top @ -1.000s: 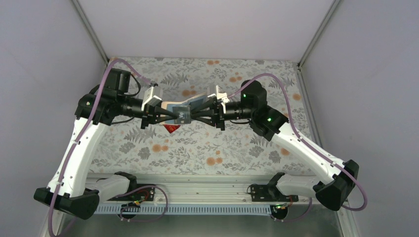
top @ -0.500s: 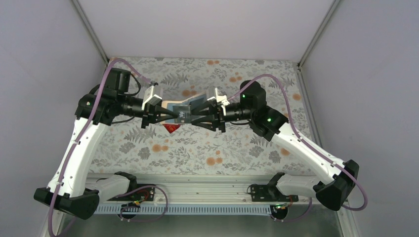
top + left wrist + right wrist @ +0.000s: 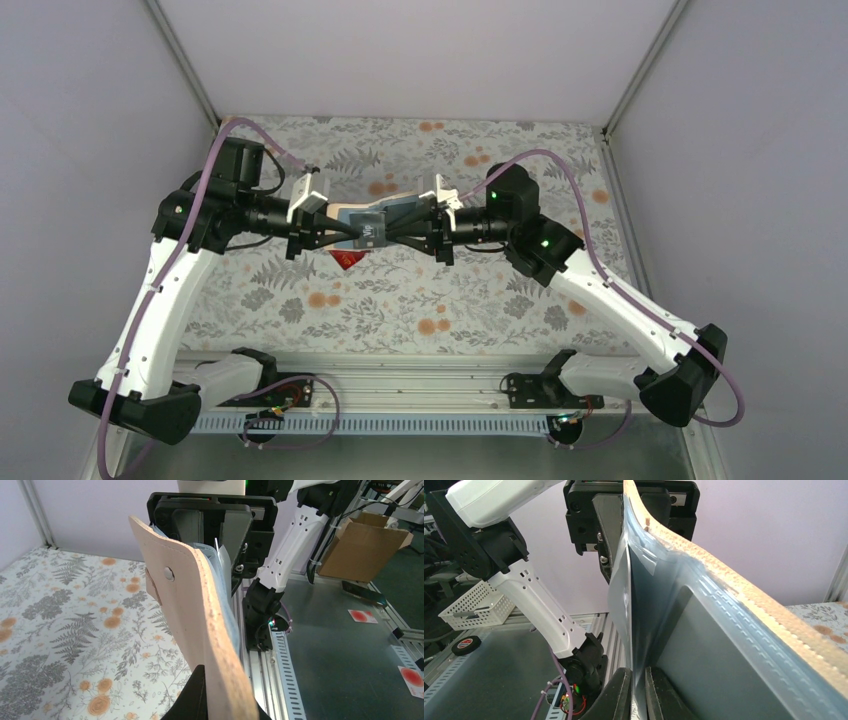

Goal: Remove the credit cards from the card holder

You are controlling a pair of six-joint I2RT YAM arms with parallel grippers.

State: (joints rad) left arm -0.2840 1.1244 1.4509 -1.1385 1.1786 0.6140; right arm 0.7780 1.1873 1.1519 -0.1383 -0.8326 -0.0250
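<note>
The card holder (image 3: 392,208), tan outside and blue-grey inside, hangs unfolded above the middle of the cloth between my two grippers. My left gripper (image 3: 348,236) is shut on its tan panel (image 3: 200,610), with one black finger (image 3: 199,697) showing on the near side. From the other side, my right gripper (image 3: 639,692) is slightly open around a thin dark card (image 3: 630,620) standing out of the blue-grey pocket (image 3: 709,650). From above this is the black card with a white mark (image 3: 368,237). One red card (image 3: 347,261) lies on the cloth under the holder.
The flowered cloth (image 3: 420,300) covers the table, with grey walls at the back and sides. A metal rail (image 3: 400,398) runs along the near edge by the arm bases. Off the table are a cardboard box (image 3: 365,540) and a white basket (image 3: 471,611).
My right gripper's jaws have closed a little further around the card. The left gripper and the holder have hardly moved.
</note>
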